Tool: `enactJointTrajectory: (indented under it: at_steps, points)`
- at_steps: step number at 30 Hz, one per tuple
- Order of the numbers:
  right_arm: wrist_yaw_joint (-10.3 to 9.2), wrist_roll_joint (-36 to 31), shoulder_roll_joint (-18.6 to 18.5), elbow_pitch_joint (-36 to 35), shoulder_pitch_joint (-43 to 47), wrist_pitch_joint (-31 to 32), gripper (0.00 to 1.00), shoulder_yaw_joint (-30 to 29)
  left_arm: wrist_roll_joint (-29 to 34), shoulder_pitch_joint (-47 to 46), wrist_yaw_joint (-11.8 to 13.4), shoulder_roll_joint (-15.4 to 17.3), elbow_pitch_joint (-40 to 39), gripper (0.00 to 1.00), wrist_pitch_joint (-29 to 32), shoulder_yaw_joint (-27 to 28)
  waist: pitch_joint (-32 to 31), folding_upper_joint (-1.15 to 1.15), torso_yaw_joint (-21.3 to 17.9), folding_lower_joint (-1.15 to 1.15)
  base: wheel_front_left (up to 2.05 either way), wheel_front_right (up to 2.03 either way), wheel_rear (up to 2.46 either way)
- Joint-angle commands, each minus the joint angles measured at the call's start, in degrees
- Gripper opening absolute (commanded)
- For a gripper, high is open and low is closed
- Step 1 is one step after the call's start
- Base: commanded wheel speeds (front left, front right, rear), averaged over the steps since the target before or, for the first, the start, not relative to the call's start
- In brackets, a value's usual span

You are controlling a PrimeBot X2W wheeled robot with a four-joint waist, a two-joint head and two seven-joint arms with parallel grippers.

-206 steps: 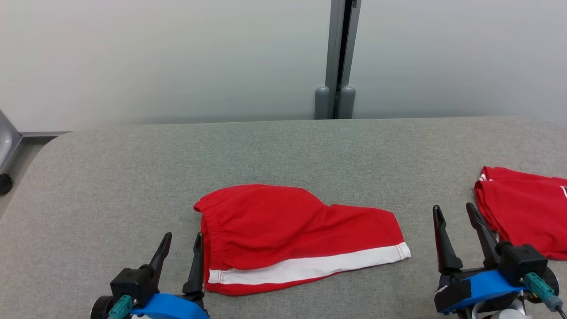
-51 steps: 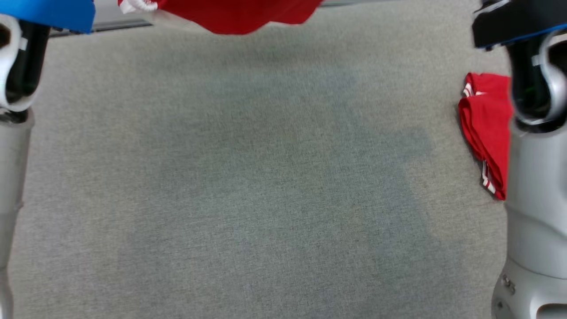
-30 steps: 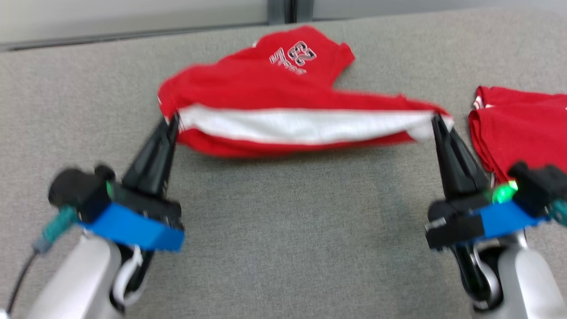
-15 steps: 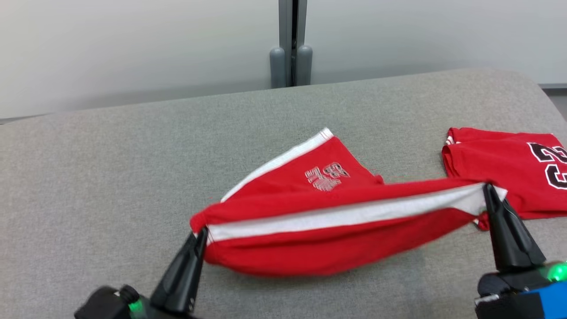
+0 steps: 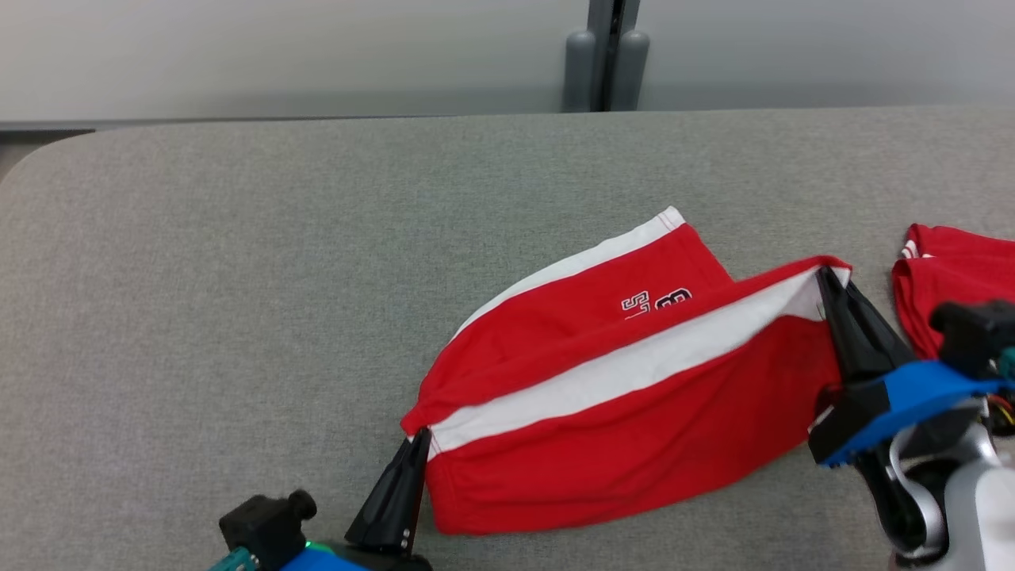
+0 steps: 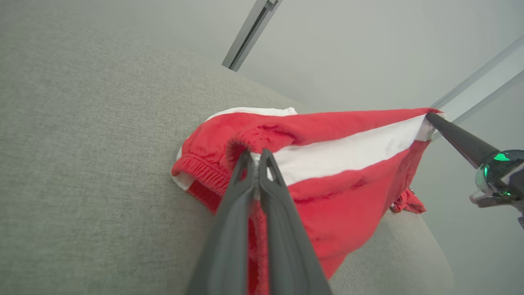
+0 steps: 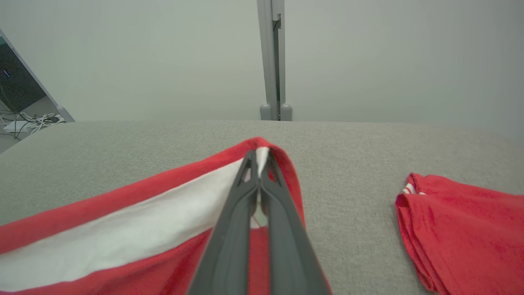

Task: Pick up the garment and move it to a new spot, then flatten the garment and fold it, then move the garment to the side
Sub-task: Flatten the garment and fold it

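Shorts point(image 5: 634, 428), red knit cloth with broad white side stripe, at middle-right of grey fabric-covered table top point(image 5: 238, 277), strung between both grippers. Left gripper point(image 5: 420, 436) at near middle, two dark fingers pinched tight on waistband corner at start of white stripe; same pinch from left wrist point(image 6: 257, 155), gathered elastic just left of fingertips. Right gripper point(image 5: 825, 274) further right and farther back, clenched on hem end of same stripe; from right wrist point(image 7: 258, 153), fingers pressed together, cloth edge wrapped over tips. Stripe edge taut and raised, diagonal from near left to far right; red panel below it hanging down, lower edge touching table top. Other leg of shorts flat on table top behind, white hem band at its far corner, printed number point(image 5: 656, 301) partly hidden by raised edge. At far right, second red garment point(image 5: 951, 270), folded, white trim at corner, flat on table top, near right gripper, apart from shorts. Behind far table edge, grey upright post point(image 5: 607, 55) with two rounded feet against pale wall point(image 5: 238, 55). From left wrist, green light point(image 6: 501, 157) on right gripper body.
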Motion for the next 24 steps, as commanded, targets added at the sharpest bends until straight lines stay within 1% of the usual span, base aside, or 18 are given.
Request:
enactJointTrajectory:
  at_steps: [1,5,9,11,15,19,20,21,22,23,24]
  points:
    - [0.01,-0.3,-0.9,2.3,-3.5,0.6,0.0,0.4,-0.8,-2.6,-0.3,-1.0,1.2,0.0,0.3,0.5,2.1,0.0,2.0,-0.01,0.0,0.0,0.0]
    - [0.01,-1.6,-3.3,11.4,-12.2,2.4,0.0,1.0,-2.0,-7.9,-0.3,-3.3,6.0,0.0,0.9,1.4,4.1,0.0,4.2,-0.01,0.0,0.0,0.0]
    - [0.01,-1.2,-4.4,20.4,-20.0,3.3,0.0,0.8,-2.5,-12.5,-0.4,-5.6,10.4,0.0,1.6,1.2,5.7,0.0,6.0,-0.01,0.0,0.0,0.0]
    - [0.01,-2.2,-5.4,24.7,-23.2,3.7,0.0,1.5,-2.4,-14.3,0.2,-6.4,12.8,0.0,2.2,1.1,6.4,0.0,6.7,-0.01,0.0,0.0,0.0]
    - [0.01,-2.9,-6.5,32.0,-28.4,3.7,0.0,2.3,-2.1,-17.4,-0.1,-8.0,15.8,0.0,3.1,0.0,7.5,0.0,8.1,-0.01,0.0,0.0,0.0]
    - [0.01,-3.6,-7.1,37.7,-32.0,2.5,0.0,3.0,-1.6,-19.6,-0.3,-8.7,17.8,0.0,3.1,-0.7,8.0,0.0,8.9,-0.01,0.0,0.0,0.0]
    - [0.01,-3.7,-7.2,38.9,-32.6,2.3,0.02,3.2,-1.2,-20.1,0.0,-8.6,18.3,0.0,3.2,-0.8,8.1,0.0,9.0,-0.01,0.0,0.0,0.0]
    - [0.01,-3.8,-7.4,40.1,-33.3,1.9,0.24,3.4,-0.9,-20.5,0.1,-8.6,18.7,0.0,3.3,-0.9,8.1,0.0,9.2,-0.01,0.0,0.0,0.0]
    - [0.01,-3.9,-7.4,41.2,-33.8,1.6,0.41,3.8,-0.7,-20.9,0.3,-8.6,19.0,0.0,3.2,-1.0,8.0,0.0,9.2,-0.01,0.0,0.0,0.0]
    - [0.01,-3.7,-7.4,42.2,-34.2,1.3,0.88,4.3,-0.3,-21.2,0.5,-8.5,19.3,0.25,3.2,-1.1,7.9,0.0,9.3,-0.01,0.0,0.0,0.0]
    - [0.01,-3.4,-7.4,43.2,-34.6,0.9,1.0,4.8,0.0,-21.4,0.6,-8.3,19.4,0.57,3.4,-1.3,7.8,0.0,9.3,-0.01,0.0,0.0,0.0]
